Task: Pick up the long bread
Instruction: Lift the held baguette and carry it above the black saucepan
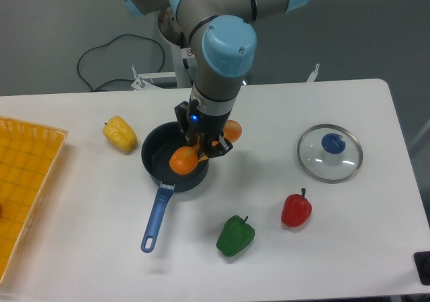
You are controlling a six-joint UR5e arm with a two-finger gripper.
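Overhead, a white table (349,235) stands before a grey wall, a black cable (101,64) looping behind. The gripper (203,144) pinches the long bread (185,160) above the dark pan (161,164); its fingers hide the loaf's middle. An orange basket (20,181) is cut off at left.

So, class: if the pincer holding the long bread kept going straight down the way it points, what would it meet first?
Most likely the dark saucepan. The pincer points downward, shut on the long bread, which hangs over the pan's right side. Depth is uncertain from a single view, so it could meet the rim rather than the pan's floor.
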